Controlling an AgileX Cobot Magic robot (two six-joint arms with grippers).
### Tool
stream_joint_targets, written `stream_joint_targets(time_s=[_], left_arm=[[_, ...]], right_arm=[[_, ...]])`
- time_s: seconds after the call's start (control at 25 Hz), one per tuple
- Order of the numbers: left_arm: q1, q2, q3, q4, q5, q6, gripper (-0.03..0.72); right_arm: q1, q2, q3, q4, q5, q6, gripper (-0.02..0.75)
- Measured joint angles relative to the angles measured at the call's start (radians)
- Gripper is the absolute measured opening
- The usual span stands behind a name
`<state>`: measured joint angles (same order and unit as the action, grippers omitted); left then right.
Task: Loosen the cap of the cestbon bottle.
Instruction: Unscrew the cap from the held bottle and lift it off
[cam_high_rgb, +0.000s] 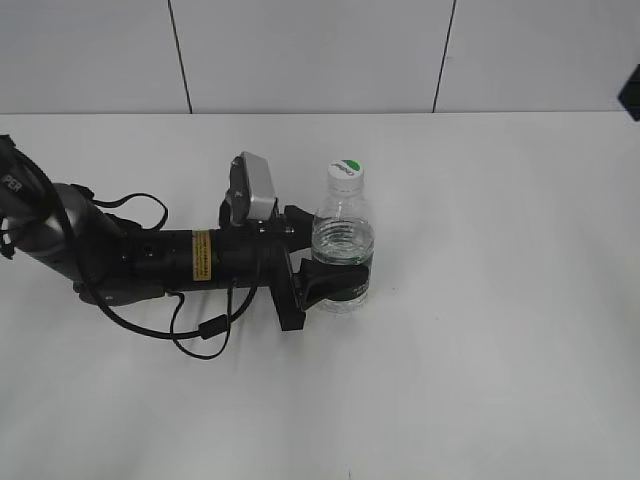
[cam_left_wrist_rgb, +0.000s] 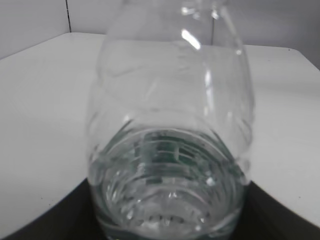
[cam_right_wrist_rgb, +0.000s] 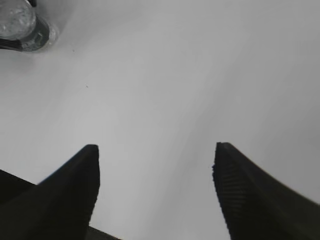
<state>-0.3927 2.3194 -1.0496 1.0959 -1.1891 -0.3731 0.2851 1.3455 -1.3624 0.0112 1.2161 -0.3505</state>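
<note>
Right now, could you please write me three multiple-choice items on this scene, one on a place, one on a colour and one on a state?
1. Where does the left gripper hold the bottle?
A. at the cap
B. around the lower body
C. nowhere, it is clear of it

2. What colour is the mark on the white cap?
A. green
B. red
C. blue

3. How do the jaws of the right gripper stand?
A. closed on the cap
B. closed on the bottle
C. apart, with nothing between them

Answers:
1 B, since in the exterior view the black fingers wrap the bottle low down, at the label.
2 A, since the exterior view shows a green mark on top.
3 C, since its wrist view shows only bare table between the two fingers.
</note>
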Motion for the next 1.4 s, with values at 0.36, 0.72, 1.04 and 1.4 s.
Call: stream_joint_targets(time_s=[0.36,0.72,1.04,1.4], left_arm=[[0.000,0.000,0.000,0.000,0.008,0.000,0.413],[0.000,0.000,0.000,0.000,0.010,0.000,0.413],[0.000,0.000,0.000,0.000,-0.002,0.000,0.413],[0.007,0.019,-0.001,-0.005,-0.039,0.000,0.413]], right_arm=[[0.160,0.212,-0.143,-0.002,0.001,0.000,0.503],[0.264,0.372,-0.249,0.087,0.001,-0.026,0.503],[0.318,0.470,-0.351,0.107,0.002,-0.071,0.503],[0.337,0.578,-0.398,0.149,0.003,-0.078,0.503]])
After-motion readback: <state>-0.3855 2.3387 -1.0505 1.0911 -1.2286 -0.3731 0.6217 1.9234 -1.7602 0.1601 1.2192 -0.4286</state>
